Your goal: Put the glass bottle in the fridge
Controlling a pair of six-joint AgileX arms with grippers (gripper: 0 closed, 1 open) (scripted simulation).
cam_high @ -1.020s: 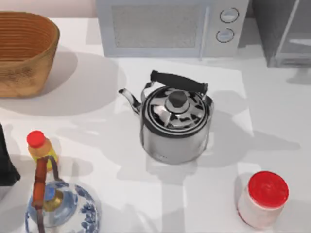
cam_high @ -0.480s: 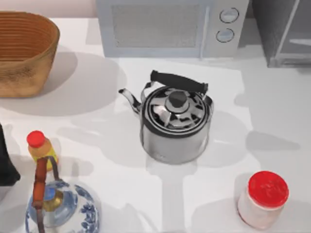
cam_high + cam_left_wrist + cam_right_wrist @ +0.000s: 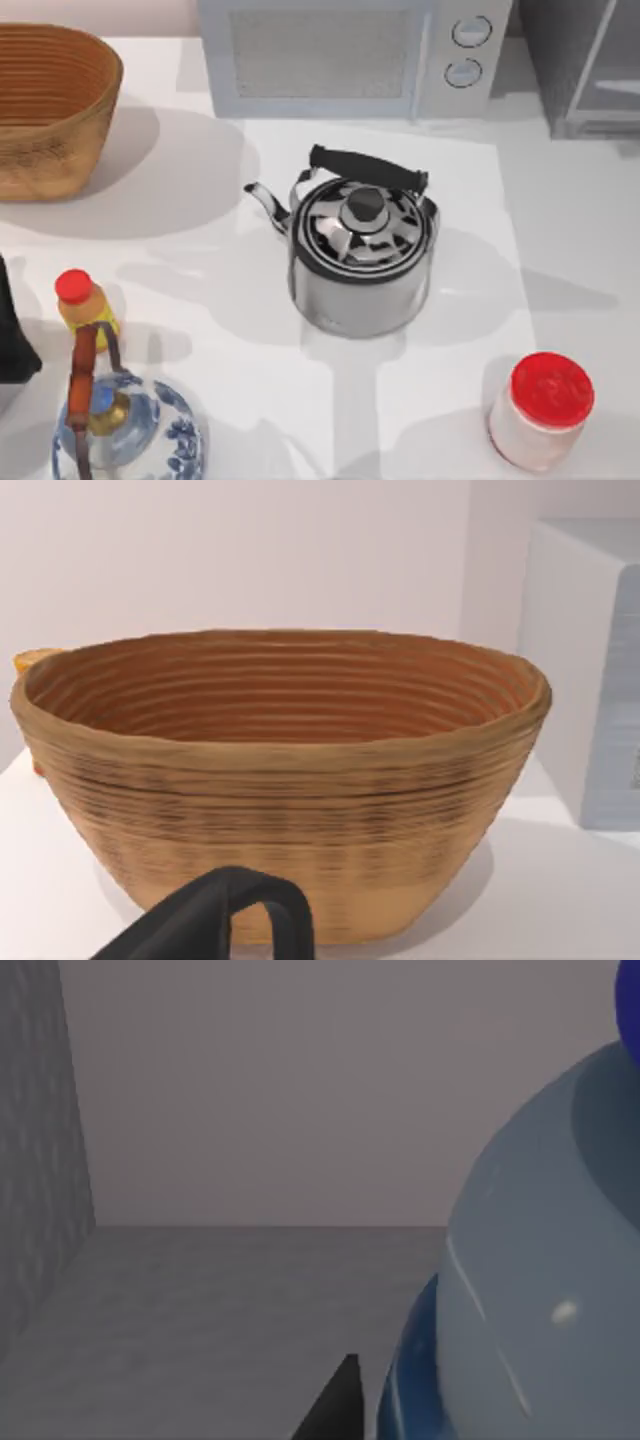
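Note:
The glass bottle [image 3: 520, 1290] looms close in the right wrist view, pale grey-blue and opaque with a darker blue part, with only part of it in frame. One dark fingertip [image 3: 338, 1405] of my right gripper is just short of its side, and the gripper is not closed on the bottle. Around them are the grey floor and walls of the fridge [image 3: 200, 1300]. From above, the fridge [image 3: 585, 65] stands at the table's back right corner. My left gripper [image 3: 225, 920] is parked at the table's left edge [image 3: 12, 335], facing the wicker basket.
A steel kettle [image 3: 362, 250] stands mid-table, with the microwave [image 3: 350, 55] behind it. The wicker basket [image 3: 50, 105] is at the back left. A yellow bottle with a red cap [image 3: 85, 305] and a blue-and-white teapot [image 3: 125, 430] sit front left. A red-lidded jar [image 3: 542, 410] stands front right.
The arm's shadows on the right side of the table and by the fridge have shrunk and faded. None of the objects on the table has moved.

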